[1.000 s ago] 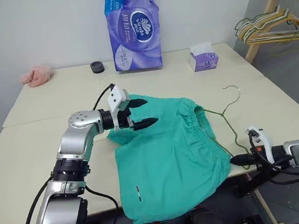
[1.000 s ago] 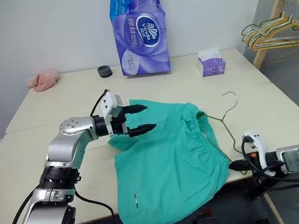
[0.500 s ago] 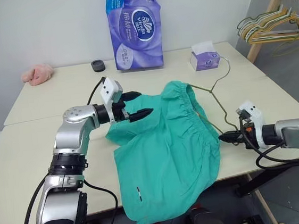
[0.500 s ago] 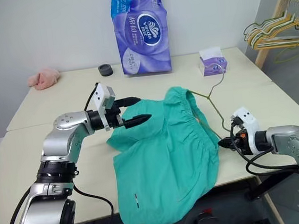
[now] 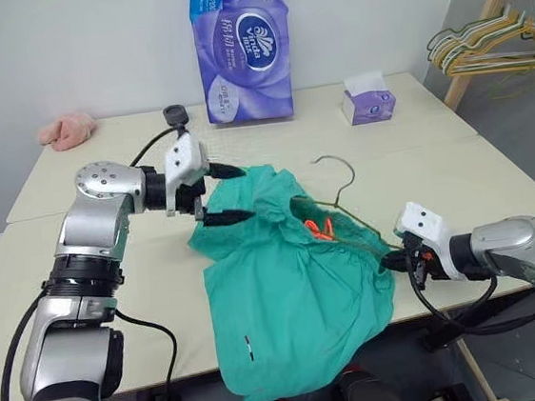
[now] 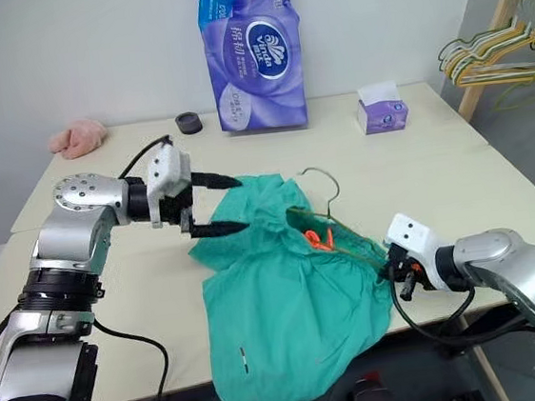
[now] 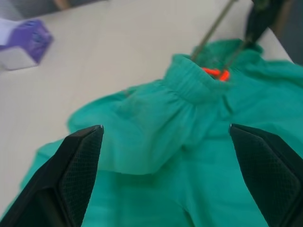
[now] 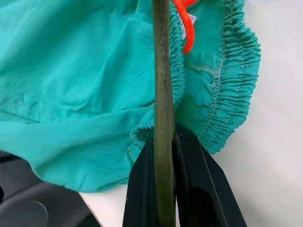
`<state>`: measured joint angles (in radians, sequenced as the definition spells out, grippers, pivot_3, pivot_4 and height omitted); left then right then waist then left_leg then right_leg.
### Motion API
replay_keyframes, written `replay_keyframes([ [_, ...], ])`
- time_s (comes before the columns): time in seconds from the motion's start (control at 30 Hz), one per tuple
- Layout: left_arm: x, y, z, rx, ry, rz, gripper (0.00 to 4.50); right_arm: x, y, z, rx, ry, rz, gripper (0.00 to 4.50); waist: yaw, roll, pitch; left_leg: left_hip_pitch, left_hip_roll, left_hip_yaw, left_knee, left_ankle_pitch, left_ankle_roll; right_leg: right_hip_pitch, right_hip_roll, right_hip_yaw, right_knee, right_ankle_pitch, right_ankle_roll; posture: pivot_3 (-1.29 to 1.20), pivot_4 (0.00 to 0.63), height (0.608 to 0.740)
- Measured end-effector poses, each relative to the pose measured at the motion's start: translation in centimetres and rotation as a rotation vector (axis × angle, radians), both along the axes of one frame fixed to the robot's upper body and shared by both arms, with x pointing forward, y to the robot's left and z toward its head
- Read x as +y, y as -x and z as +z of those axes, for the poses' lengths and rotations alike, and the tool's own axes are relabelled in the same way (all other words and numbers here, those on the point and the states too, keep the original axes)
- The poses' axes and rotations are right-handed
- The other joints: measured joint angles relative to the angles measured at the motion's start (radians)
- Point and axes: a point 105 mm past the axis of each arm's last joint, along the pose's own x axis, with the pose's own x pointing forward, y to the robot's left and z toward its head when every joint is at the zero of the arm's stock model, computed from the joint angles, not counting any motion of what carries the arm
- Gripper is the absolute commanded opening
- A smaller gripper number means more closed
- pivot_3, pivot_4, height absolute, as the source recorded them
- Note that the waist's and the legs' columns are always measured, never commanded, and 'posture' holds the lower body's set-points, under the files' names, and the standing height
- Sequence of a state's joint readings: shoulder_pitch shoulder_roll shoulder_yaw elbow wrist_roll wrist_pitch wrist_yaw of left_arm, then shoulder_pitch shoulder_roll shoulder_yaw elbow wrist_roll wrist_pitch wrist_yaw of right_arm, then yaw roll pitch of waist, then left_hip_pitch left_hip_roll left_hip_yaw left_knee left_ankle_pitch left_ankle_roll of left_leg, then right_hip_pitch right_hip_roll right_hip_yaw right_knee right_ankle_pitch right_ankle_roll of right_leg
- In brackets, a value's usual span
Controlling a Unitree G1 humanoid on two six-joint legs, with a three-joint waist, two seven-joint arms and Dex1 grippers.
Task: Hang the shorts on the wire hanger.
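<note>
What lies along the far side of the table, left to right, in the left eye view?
Pink fluffy cloth → small black ring → purple tissue pack → small purple tissue box → bunch of hangers on the wooden rack, past the table's edge.

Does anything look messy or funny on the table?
Yes. The green shorts are bunched up and droop over the table's front edge, with an orange string poking out at the waistband. The wire hanger sits crooked, tilted up out of the shorts.
</note>
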<state>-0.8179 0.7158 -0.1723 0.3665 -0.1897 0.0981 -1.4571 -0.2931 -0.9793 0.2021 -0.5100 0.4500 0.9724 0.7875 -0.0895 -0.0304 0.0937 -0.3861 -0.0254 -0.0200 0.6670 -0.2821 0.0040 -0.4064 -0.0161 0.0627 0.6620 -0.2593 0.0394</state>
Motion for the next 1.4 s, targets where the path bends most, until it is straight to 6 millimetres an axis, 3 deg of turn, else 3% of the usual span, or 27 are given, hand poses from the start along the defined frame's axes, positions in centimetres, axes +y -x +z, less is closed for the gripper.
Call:
replay_keyframes([
  [0.4, -2.4, -0.3, -1.8, -0.034, -0.062, -0.103, 4.49, 0.5, 0.3, 0.2, -0.09, 0.095, 0.103, 0.0, -0.004, 0.0, 0.0, 0.0, 0.0, 0.001, 0.003, 0.0, 0.0, 0.0, 0.0, 0.0, 0.002, 0.0, 0.0, -0.18, 0.063, 0.74],
  [0.67, -2.9, 0.7, -4.1, 0.016, -0.095, -0.162, 4.49, 1.1, 0.4, 0.8, -0.117, 0.1, 0.134, 0.0, -0.023, 0.0, 0.0, -0.002, 0.0, 0.0, 0.009, 0.0, 0.001, 0.001, 0.0, 0.0, 0.003, 0.0, 0.0, -0.19, 0.06, 0.74],
  [0.87, -2.2, 0.3, -5.3, 0.04, -0.11, -0.14, 4.49, 1.5, 0.8, 1.1, -0.121, 0.097, 0.164, 0.0, -0.025, 0.0, 0.0, -0.003, 0.0, 0.0, 0.011, 0.0, 0.001, 0.001, 0.0, -0.001, 0.003, 0.0, 0.0, -0.2, 0.057, 0.74],
  [1.2, -2.6, 0.0, -6.4, 0.124, -0.053, -0.122, 4.49, 1.4, 0.8, 1.6, -0.124, 0.086, 0.156, 0.0, -0.026, 0.0, 0.0, -0.005, 0.0, -0.002, 0.012, 0.0, 0.001, 0.001, 0.0, -0.002, 0.004, 0.001, 0.001, -0.21, 0.054, 0.74],
  [1.3, -2.9, 0.1, -6.6, 0.136, -0.043, -0.131, 3.92, 1.4, 0.8, 1.5, -0.123, 0.087, 0.155, 0.0, -0.026, 0.0, 0.0, -0.005, 0.0, -0.002, 0.012, 0.0, 0.001, 0.001, 0.0, -0.002, 0.003, 0.001, 0.001, -0.21, 0.054, 0.74],
  [1.4, -3.0, 0.0, -6.9, 0.156, -0.034, -0.123, 3.0, 1.4, 0.9, 1.5, -0.119, 0.087, 0.157, 0.0, -0.026, 0.001, -0.001, -0.005, 0.0, -0.002, 0.012, 0.0, 0.001, 0.001, 0.0, -0.002, 0.004, 0.001, 0.001, -0.21, 0.055, 0.74],
])
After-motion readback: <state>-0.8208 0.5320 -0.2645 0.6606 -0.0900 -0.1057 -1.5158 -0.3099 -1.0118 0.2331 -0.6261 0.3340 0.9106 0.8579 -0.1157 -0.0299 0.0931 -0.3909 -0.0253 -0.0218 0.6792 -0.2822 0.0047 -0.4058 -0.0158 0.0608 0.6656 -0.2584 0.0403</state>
